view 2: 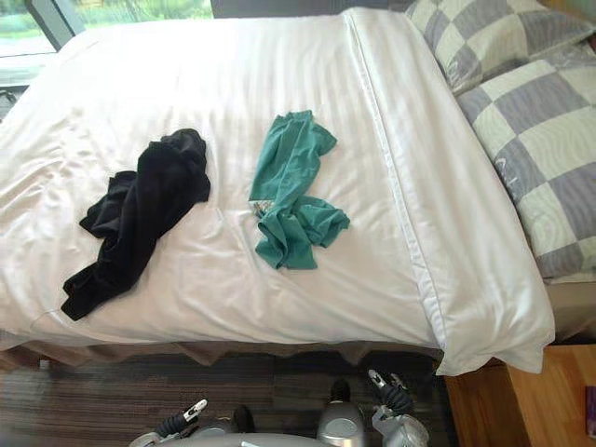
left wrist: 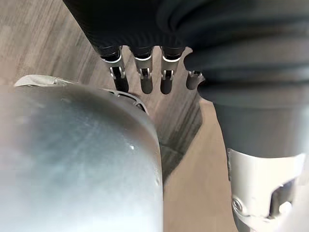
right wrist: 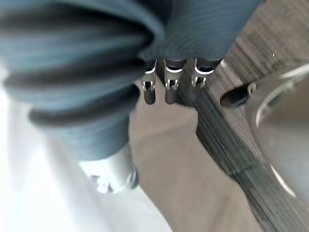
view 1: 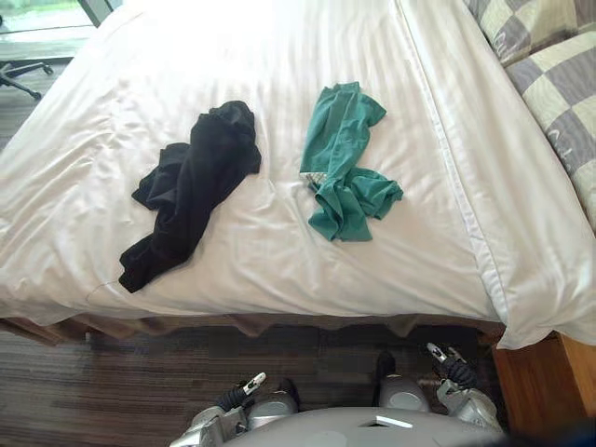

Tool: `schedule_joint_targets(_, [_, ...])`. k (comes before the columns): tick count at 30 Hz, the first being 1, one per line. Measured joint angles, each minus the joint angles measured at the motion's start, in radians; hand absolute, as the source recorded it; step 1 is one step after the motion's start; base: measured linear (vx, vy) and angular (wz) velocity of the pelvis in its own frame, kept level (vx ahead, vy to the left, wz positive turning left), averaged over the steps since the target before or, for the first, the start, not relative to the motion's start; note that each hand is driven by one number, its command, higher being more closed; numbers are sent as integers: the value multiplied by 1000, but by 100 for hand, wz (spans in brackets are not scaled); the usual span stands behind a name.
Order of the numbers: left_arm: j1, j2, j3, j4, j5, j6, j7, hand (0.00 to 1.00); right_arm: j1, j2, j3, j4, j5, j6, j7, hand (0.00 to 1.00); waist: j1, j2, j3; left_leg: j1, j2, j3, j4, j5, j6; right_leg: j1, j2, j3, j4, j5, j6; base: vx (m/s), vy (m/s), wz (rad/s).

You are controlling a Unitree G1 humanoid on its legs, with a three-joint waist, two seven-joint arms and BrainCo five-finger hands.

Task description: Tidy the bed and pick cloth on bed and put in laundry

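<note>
A crumpled black cloth (view 1: pixel 191 191) lies on the left part of the white bed (view 1: pixel 279 56). To its right, apart from it, a green cloth (view 1: pixel 340 163) lies bunched near the bed's middle. Both my hands hang low over the dark floor in front of the bed's near edge, well short of either cloth. My left hand (view 1: pixel 240 395) is open, and its fingers (left wrist: pixel 140 72) point straight down with nothing in them. Over on the other side my right hand (view 1: pixel 453 369) is open too, its fingers (right wrist: pixel 166 82) straight and holding nothing.
Grey and cream chequered pillows (view 2: pixel 521 93) lie at the bed's right end. A wooden piece of furniture (view 1: pixel 549 382) stands by the bed's near right corner. An office chair's base (view 1: pixel 23 74) stands on the floor at the far left. Dark wood flooring (view 1: pixel 112 382) runs along the bed's near edge.
</note>
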Motion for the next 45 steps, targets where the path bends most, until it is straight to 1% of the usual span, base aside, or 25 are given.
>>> schedule_joint_targets(1, [-2,-2,2,-2,7,-18,0,0,0,-8,15,5,-7,10,0,0,3,4,1,-23,26,-4,83,-43,-2,5,-5,0,28,-12,4,-97,35,11])
schedule_joint_targets(3, [1,-5,3,4,26,-26,-3,0,6,-18,24,11,-9,10,1,0,-1,10,-1,-26,32,-11,134,-72,5,7,-15,3,73,-26,7,-50,69,5])
schedule_joint_targets(6, [-7,-8,39,38,56,-30,-32,0,22,-21,11,11,-11,11,11,0,-9,-1,-9,-25,12,-4,131,-70,12,-11,-39,28,91,-32,7,-41,70,-6])
schedule_joint_targets(8, [-6,-18,66,43,55,-47,-52,0,26,-21,1,23,-20,6,22,0,-10,-5,-12,-26,-4,7,130,-76,20,-25,-42,60,82,-22,26,-35,76,-32])
schedule_joint_targets(12, [-15,4,19,61,53,-40,-74,0,51,-10,3,51,-38,1,53,0,-26,-22,-31,10,-59,34,7,-29,26,-13,-71,52,-8,43,36,10,115,-9])
schedule_joint_targets(13, [-21,8,10,62,55,-38,-75,0,61,-9,6,62,-38,-3,66,0,-26,-25,-29,36,-72,48,-28,-12,31,-2,-83,29,-30,58,29,48,120,-22])
schedule_joint_targets(15, [-20,4,2,62,54,-38,-74,0,58,-9,17,80,-74,-15,88,0,-11,-19,-31,63,-70,105,-78,9,38,0,-116,-121,-4,54,-51,57,100,-49])
schedule_joint_targets(16, [-20,7,1,62,54,-37,-66,0,57,-16,31,87,-99,-20,87,0,-6,-20,-33,64,-57,126,-87,7,36,-13,-122,-191,26,56,-75,95,28,-59])
schedule_joint_targets(19, [-42,35,-26,63,56,-21,-51,0,48,-13,82,87,-118,-16,123,0,-7,-35,-34,58,-31,130,-98,11,14,-4,-52,-182,-25,71,-23,113,-55,-33])
schedule_joint_targets(22, [-95,16,-70,59,54,-1,-53,0,42,-15,105,89,-119,-8,135,0,-11,-31,-35,57,-2,89,-123,39,0,23,1,-180,-82,63,-32,125,-117,13])
schedule_joint_targets(23, [-123,-9,-90,55,53,2,-48,0,36,-23,119,89,-115,-6,137,0,-10,-21,-30,53,9,61,-133,48,-1,26,16,-185,-93,69,-38,116,-139,21])
schedule_joint_targets(26, [-161,-67,-97,46,54,8,-32,0,17,-44,167,91,-113,5,137,0,-24,-14,-30,42,14,39,-119,70,9,44,20,-175,-103,69,-40,131,-84,20])
schedule_joint_targets(28, [-161,-87,-96,27,54,-5,-31,0,-11,-47,205,89,-116,4,149,0,-15,-27,-26,-8,5,52,4,69,8,48,-11,-134,-91,44,-35,65,8,13])
schedule_joint_targets(29, [-161,-87,-95,23,54,-14,-32,0,-22,-49,212,90,-116,3,154,0,-13,-22,-20,-34,5,57,62,68,8,48,-23,-119,-84,27,-35,11,2,27])
schedule_joint_targets(30, [-163,-87,-94,9,56,-29,-34,0,-44,-46,230,89,-117,-3,161,0,-11,-29,-11,-79,24,60,191,63,-1,57,-31,-92,-62,-3,-26,-5,-15,27])
schedule_joint_targets(31, [-166,-87,-94,-7,56,-39,-38,0,-62,-42,236,85,-120,-8,162,0,-9,-17,12,-106,49,62,290,62,-2,71,-32,-88,-39,-21,-29,-23,-29,20])
schedule_joint_targets(32, [-168,-85,-85,-14,57,-50,-43,0,-76,-41,236,81,-127,-13,153,0,1,11,31,-145,81,62,393,73,-19,72,-33,-86,4,-47,-29,-23,-31,6])
schedule_joint_targets(33, [-167,-87,-85,-12,58,-54,-44,0,-81,-49,231,77,-132,-17,149,0,-1,18,37,-155,89,61,426,84,-31,71,-48,-86,28,-61,-28,0,0,0])
schedule_joint_targets(36, [-151,-91,-86,2,56,-63,-53,0,-90,-67,204,68,-146,-18,101,0,-25,36,40,-112,117,90,359,65,-15,24,-101,-71,150,-122,-33,19,66,-14])
schedule_joint_targets(39, [-162,-89,-85,10,53,-72,-63,0,-82,-73,140,71,-168,-18,56,0,-40,15,51,-116,188,48,338,109,35,-39,-163,-37,235,-142,-19,-1,139,-8])
schedule_joint_targets(40, [-162,-92,-87,13,48,-81,-75,0,-72,-80,127,73,-188,-19,47,0,-53,8,55,-113,206,1,327,163,47,-46,-193,-26,255,-142,4,2,352,2])
schedule_joint_targets(42, [-161,-108,-90,19,44,-86,-87,0,-65,-100,130,74,-204,-29,43,0,-60,15,51,-93,207,-57,265,322,84,-66,-225,-5,270,-133,49,4,422,-3])
schedule_joint_targets(43, [-161,-111,-98,18,43,-92,-91,0,-68,-106,131,87,-211,-35,43,0,-59,12,46,-83,171,-73,241,232,12,-71,-241,18,252,-105,92,0,488,5])
schedule_joint_targets(44, [-158,-106,-104,19,44,-95,-95,0,-60,-93,129,95,-216,-52,35,0,-63,-2,34,-62,153,-64,198,151,-41,-63,-254,12,199,-60,117,-10,621,18])
schedule_joint_targets(45, [-159,-101,-122,20,36,-97,-95,0,-54,-89,128,99,-220,-59,32,0,-64,8,29,-47,152,-46,155,91,-90,-45,-252,-5,152,-19,127,-16,431,28])
